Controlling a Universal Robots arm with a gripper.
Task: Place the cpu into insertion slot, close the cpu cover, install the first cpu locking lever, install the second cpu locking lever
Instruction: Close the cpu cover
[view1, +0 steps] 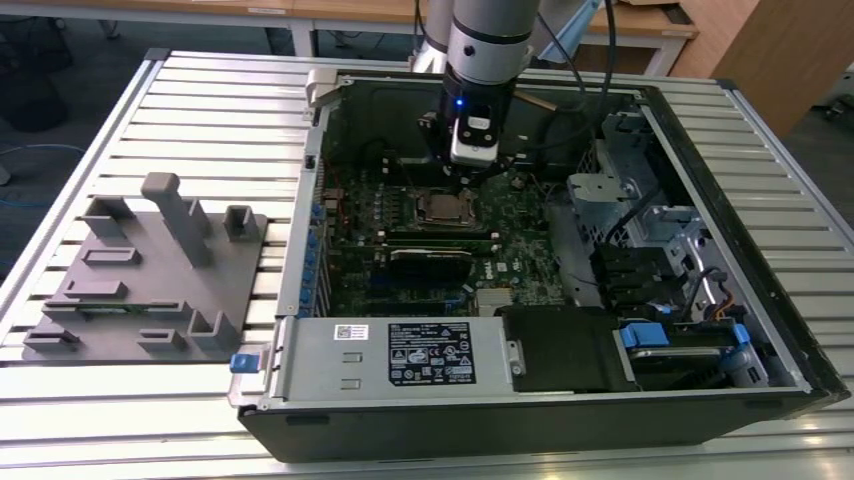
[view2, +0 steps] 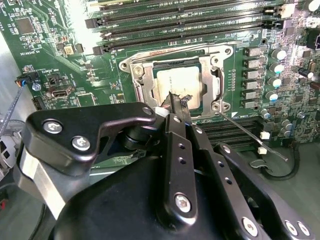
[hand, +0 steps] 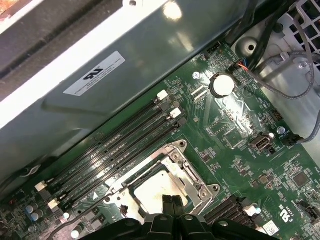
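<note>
Gently now, with the insertion slot (view2: 129, 65) already holding the cpu (view2: 175, 80) under what looks like a lowered cpu cover (view2: 140, 82), press your end effector (view2: 178, 101), tips pinched together and gripping nothing, squarely at the chip's edge, and mind the loose locking lever (view2: 250, 135) alongside.

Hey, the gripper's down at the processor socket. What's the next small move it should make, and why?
Probably lift the gripper a little and shift it toward the loose lever. The chip lies in place with the cover frame apparently down around it, while that wire lever sticks out sideways, unlatched.
</note>
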